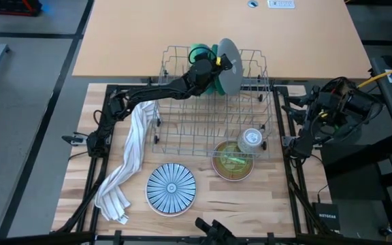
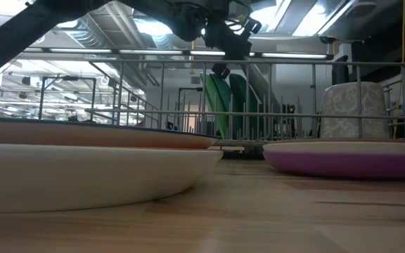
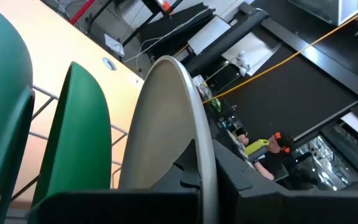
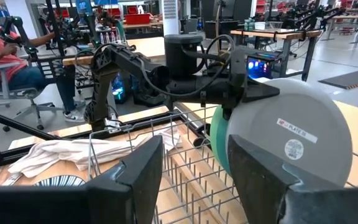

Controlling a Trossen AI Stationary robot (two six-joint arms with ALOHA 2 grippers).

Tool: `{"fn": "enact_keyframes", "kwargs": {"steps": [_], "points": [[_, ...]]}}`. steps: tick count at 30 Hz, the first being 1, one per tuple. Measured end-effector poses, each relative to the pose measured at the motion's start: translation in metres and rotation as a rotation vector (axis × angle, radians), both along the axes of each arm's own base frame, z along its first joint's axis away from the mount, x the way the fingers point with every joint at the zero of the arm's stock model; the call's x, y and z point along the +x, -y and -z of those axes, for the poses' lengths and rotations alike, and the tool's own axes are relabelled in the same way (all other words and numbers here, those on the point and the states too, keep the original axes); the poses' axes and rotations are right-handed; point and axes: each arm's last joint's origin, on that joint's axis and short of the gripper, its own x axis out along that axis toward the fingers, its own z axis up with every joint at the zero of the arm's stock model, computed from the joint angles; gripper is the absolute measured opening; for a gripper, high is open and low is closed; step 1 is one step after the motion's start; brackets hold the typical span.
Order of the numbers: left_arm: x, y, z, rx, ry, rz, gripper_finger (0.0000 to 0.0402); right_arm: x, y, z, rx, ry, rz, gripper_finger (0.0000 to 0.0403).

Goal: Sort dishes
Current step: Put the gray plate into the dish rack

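Observation:
My left gripper (image 1: 216, 62) reaches over the far side of the wire dish rack (image 1: 209, 109), shut on a grey plate (image 1: 228, 64) that stands on edge. Two green plates (image 1: 199, 52) stand upright in the rack beside it; they also show in the left wrist view (image 3: 82, 137). A blue-and-white striped plate (image 1: 171, 188) lies flat on the table near the front. A purple-rimmed bowl (image 1: 233, 161) sits at the rack's near right corner. My right gripper (image 4: 194, 162) is open and empty at the table's right side (image 1: 298, 144). My left gripper pinches the grey plate's rim (image 4: 244, 99) between its two fingers, one on each face (image 3: 188, 171). It comes at the plate about level, from the table's left. The plate stands upright, its stickered underside toward the right arm. My right finger hides its lower edge.
A white striped towel (image 1: 124, 170) lies along the left of the rack. A small pale patterned cup (image 1: 251, 139) stands upside down in the rack's near right part. A person (image 4: 5, 56) sits beyond the table in the right wrist view.

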Motion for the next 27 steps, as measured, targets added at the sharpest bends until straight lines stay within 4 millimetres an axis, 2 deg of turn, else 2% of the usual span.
{"fn": "enact_keyframes", "kwargs": {"steps": [15, 27], "points": [[0.008, -0.008, 0.024, -0.025, 0.005, -0.011, 0.0015, 0.000, 0.000, 0.000, 0.002, -0.004, -0.004, 0.0186], [0.007, -0.013, 0.022, -0.013, 0.049, -0.018, 0.0018, 0.000, -0.001, 0.001, 0.017, -0.032, -0.029, 0.0186]]}}
